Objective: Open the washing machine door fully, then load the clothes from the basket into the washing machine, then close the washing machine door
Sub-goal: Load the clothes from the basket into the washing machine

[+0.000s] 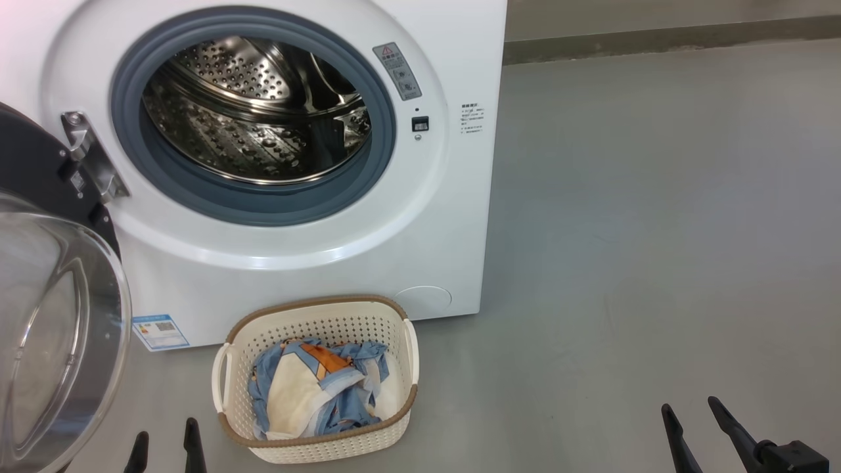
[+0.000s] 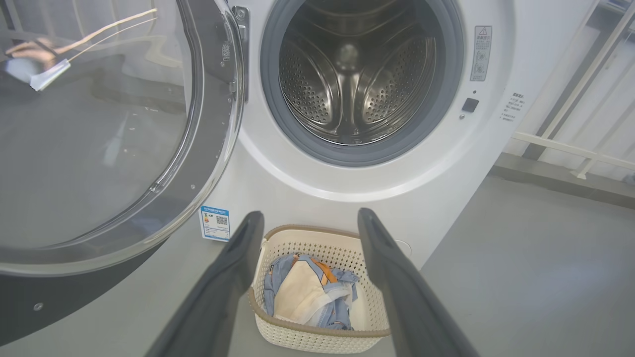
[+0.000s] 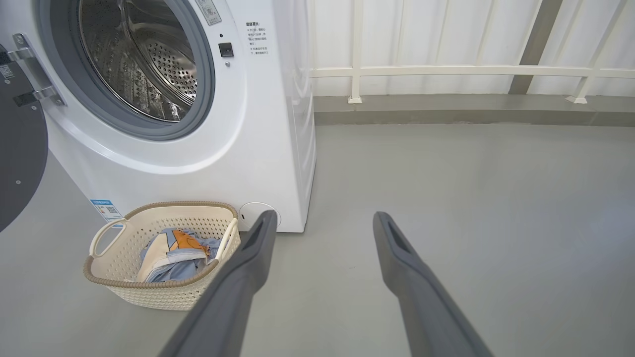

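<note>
The white washing machine [image 1: 420,217] stands with its steel drum exposed. Its door [image 1: 59,315] hangs swung wide open to the left, glass bulge toward me, also seen as the door [image 2: 99,139]. On the floor in front sits the cream basket [image 1: 315,447] holding the light blue and cream clothes [image 1: 315,387]. My left gripper [image 1: 165,433] is open at the bottom edge, left of the basket. In the left wrist view the basket [image 2: 317,332] and clothes [image 2: 310,292] lie between its spread fingers [image 2: 233,267]. My right gripper [image 1: 691,410] is open over bare floor, far right of the basket [image 3: 163,292].
Grey floor [image 1: 657,230] stretches to the right of the machine. A low grey kerb [image 3: 471,109] with a white railing [image 3: 446,72] runs along the back wall. The open door takes up the space at the left.
</note>
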Motion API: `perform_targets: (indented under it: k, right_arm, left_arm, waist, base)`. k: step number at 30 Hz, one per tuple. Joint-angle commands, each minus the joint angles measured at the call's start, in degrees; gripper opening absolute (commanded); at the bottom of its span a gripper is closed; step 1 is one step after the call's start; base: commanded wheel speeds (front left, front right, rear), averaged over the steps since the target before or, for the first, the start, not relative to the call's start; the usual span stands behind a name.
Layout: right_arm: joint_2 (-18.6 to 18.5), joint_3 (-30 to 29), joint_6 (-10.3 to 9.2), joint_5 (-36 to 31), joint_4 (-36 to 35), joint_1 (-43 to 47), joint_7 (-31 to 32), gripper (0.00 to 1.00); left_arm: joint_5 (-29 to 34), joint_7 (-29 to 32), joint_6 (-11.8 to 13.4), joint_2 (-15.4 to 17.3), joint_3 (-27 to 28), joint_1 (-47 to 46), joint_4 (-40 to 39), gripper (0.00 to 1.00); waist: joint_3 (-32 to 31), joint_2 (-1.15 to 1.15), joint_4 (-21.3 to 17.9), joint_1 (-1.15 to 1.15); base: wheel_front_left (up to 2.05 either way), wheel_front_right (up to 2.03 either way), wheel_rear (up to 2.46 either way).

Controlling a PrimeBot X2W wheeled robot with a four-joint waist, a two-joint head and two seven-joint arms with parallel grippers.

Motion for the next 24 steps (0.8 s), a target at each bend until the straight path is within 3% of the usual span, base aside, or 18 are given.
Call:
perform_targets:
  k: [1,24]
  right_arm:
    - [-1.21,1.36,0.09,-0.13,-1.19,-1.7,-0.69,1.0]
    - [-1.18,1.79,0.09,0.01,-1.18,-1.8,-0.69,1.0]
  left_arm:
    - [-0.13,-0.77,-0.23,0.29,1.97,-1.36,-1.23,1.0]
    - [-0.22,-0.78,-0.04,0.29,2.48,-1.33,-1.11,1.0]
  waist:
    - [-0.12,0.0,0.22,0.0]
    - [-0.1,0.0,0.63,0.0]
  base:
    - [0.0,0.0,0.0]
    - [0.0,0.0,0.0]
